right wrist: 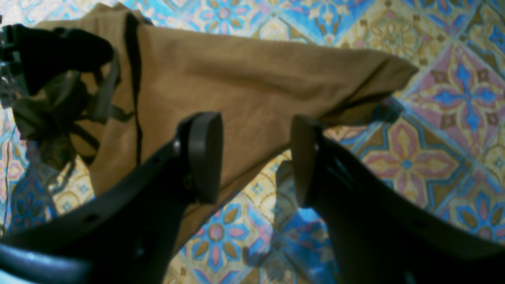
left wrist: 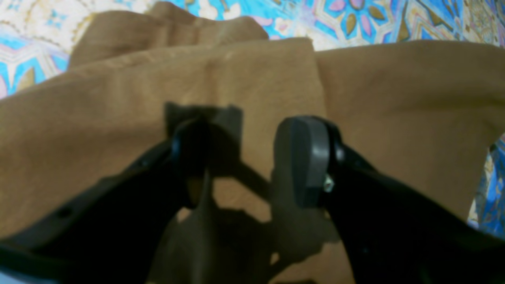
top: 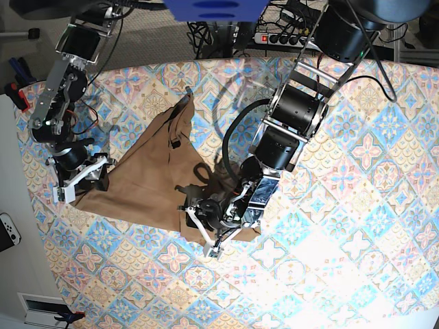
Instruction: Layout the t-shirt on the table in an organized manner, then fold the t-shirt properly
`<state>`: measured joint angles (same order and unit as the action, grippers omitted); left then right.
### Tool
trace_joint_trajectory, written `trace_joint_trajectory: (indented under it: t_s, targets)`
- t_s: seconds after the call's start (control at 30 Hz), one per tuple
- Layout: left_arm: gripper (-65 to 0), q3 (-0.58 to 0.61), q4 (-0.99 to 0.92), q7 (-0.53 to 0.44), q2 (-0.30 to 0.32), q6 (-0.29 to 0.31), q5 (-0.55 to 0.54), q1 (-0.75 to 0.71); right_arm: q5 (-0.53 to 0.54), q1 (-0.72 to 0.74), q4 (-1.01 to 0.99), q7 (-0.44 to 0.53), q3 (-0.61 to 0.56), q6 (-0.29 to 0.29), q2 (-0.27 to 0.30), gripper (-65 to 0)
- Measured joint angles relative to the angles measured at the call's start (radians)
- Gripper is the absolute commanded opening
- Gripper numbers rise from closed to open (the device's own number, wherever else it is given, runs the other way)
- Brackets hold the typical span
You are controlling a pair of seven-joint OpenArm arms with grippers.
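The t-shirt (top: 147, 181) is shown lying crumpled and partly spread on the table (top: 357, 205), toward its left part in the base view. The left gripper (left wrist: 252, 157) is seen poised over the shirt's near edge, jaws parted with only cloth beneath them and nothing clasped. The right gripper (right wrist: 256, 157) is held apart over the opposite corner, empty.

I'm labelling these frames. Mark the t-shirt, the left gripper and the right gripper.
t-shirt (top: 147, 181): base view, on the flat middle of the tan cloth.
left gripper (left wrist: 240, 157): left wrist view, midway between its two fingertips, above the cloth.
right gripper (right wrist: 256, 157): right wrist view, midway between its fingertips, at the shirt's edge.
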<state>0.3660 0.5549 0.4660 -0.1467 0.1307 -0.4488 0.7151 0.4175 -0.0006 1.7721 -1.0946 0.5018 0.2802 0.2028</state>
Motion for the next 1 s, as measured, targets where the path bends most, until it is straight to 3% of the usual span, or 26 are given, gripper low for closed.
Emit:
trace_joint_trajectory:
  t_s: [0.13,0.17,0.33,0.43,0.6,0.73,0.77,0.87,0.9,1.0]
  targets:
    - [-62.8,0.000,0.000,-0.002,-0.001,0.000,0.000,0.000,0.000,0.001,0.000,0.000,0.000,0.000,0.000,-38.3]
    - [-65.0,0.000,0.000,-0.002,0.000,0.000,-0.001,0.000,0.000,0.001,0.000,0.000,0.000,0.000,0.000,-38.3]
    - [-65.0,0.000,0.000,0.008,0.000,0.000,0.000,0.001,0.000,0.000,0.000,0.000,0.000,0.000,0.000,-38.3]
    - [-65.0,0.000,0.009,0.063,0.000,-0.002,0.000,0.008,0.000,0.000,0.000,0.000,0.000,0.000,0.000,-38.3]
    - [-65.0,0.000,0.234,0.185,0.005,-0.004,0.002,-0.032,0.000,-0.001,0.000,-0.001,0.000,0.000,0.000,-38.3]
    - [-65.0,0.003,0.346,0.184,0.014,0.005,-0.011,-0.055,-0.003,-0.005,0.016,-0.001,0.000,0.000,0.000,-38.3]
    - [-59.6,0.003,0.343,0.187,0.016,0.004,0.012,-0.051,0.000,-0.014,0.029,0.003,0.000,0.000,0.002,-38.3]
    - [-34.9,0.002,0.336,0.194,0.017,-0.007,0.108,-0.040,-0.002,-0.053,0.040,0.006,0.000,0.000,0.002,-38.3]
    - [-30.0,0.000,0.336,0.190,0.013,-0.006,0.143,-0.035,-0.003,-0.066,0.042,-0.003,0.000,0.000,0.000,-38.3]
    - [-28.2,0.003,0.337,0.137,-0.005,0.004,0.291,-0.027,0.000,-0.095,0.065,-0.006,0.000,0.000,0.000,-38.3]
